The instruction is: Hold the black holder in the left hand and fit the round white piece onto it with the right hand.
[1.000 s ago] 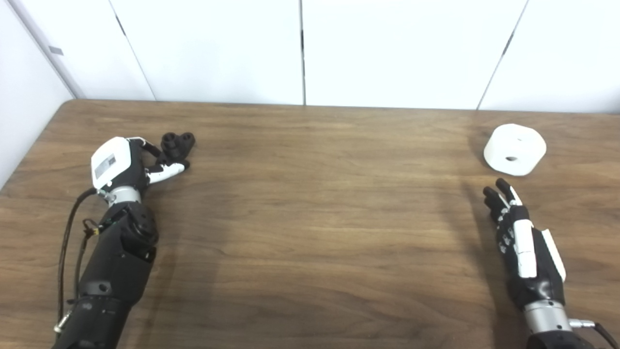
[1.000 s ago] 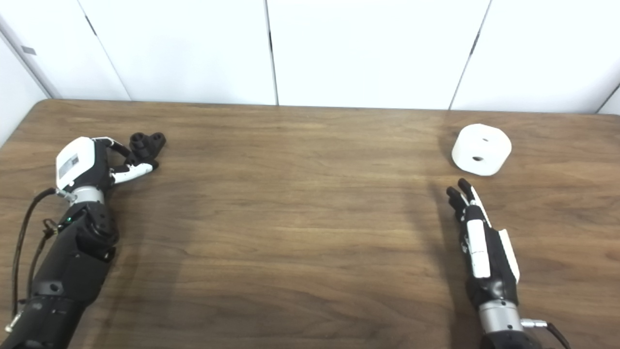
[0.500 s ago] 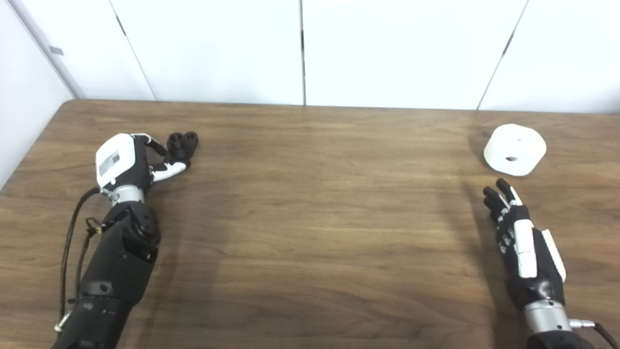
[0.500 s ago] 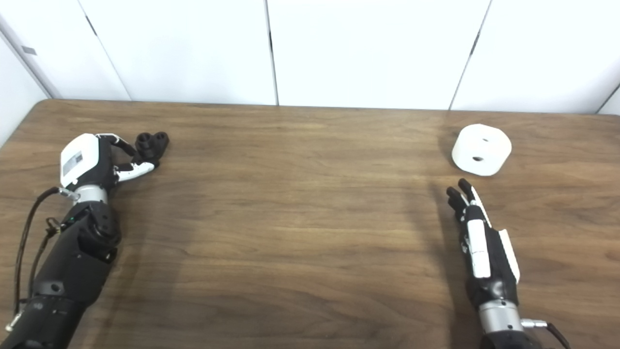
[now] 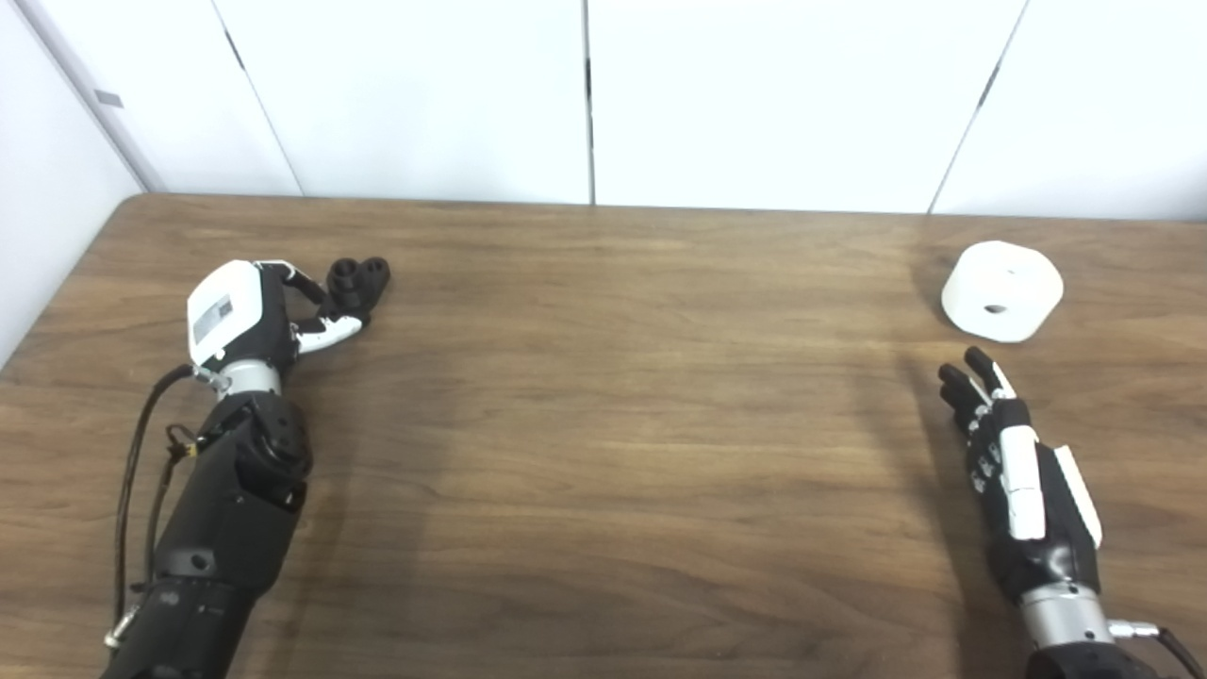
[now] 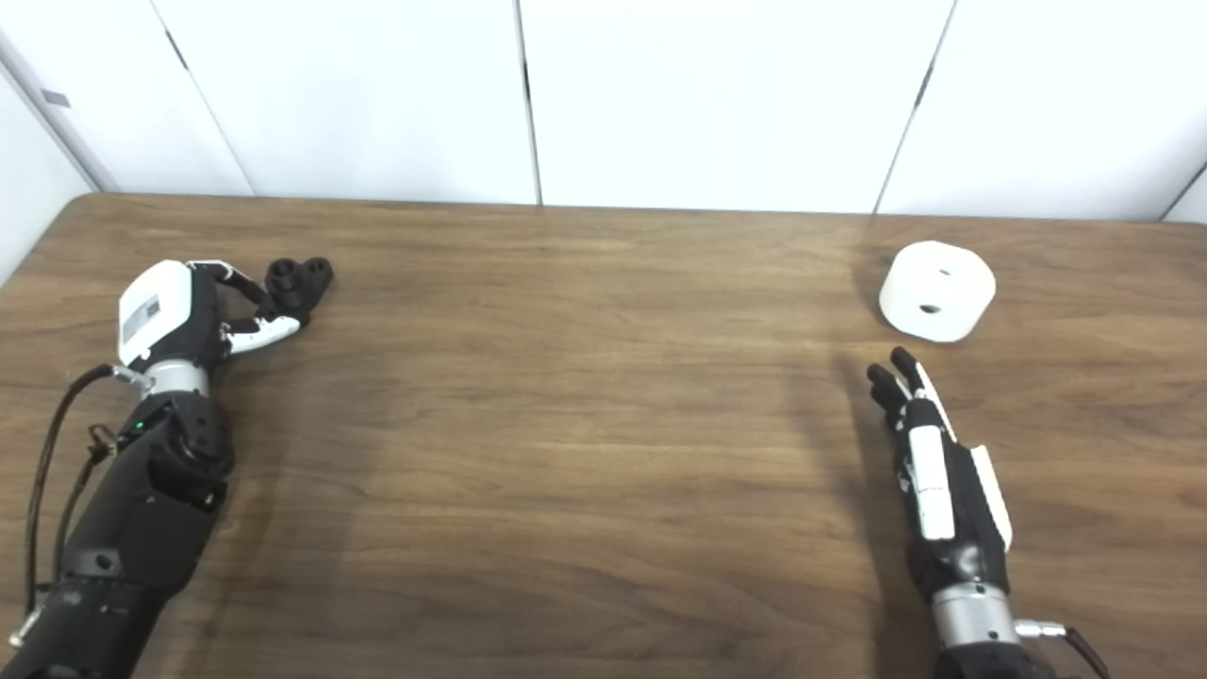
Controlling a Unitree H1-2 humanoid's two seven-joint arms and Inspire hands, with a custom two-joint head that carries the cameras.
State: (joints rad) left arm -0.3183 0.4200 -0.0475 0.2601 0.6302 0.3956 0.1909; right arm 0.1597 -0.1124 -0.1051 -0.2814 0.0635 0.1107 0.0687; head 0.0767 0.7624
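Note:
The black holder lies on the wooden table at the far left, its two round sockets pointing up and to the right. My left hand sits just left of it, with fingers and thumb curled around the holder's near end. The round white piece, a short cylinder with small holes, rests on the table at the far right. My right hand lies a little short of it, open with fingers stretched toward it, touching nothing.
White wall panels stand behind the table's back edge. A black cable loops beside my left forearm. The brown tabletop stretches wide between the two hands.
My left hand has slid a little forward and right and closed in on the holder. The holder has turned and shifted slightly right. The right hand and white piece have stayed put.

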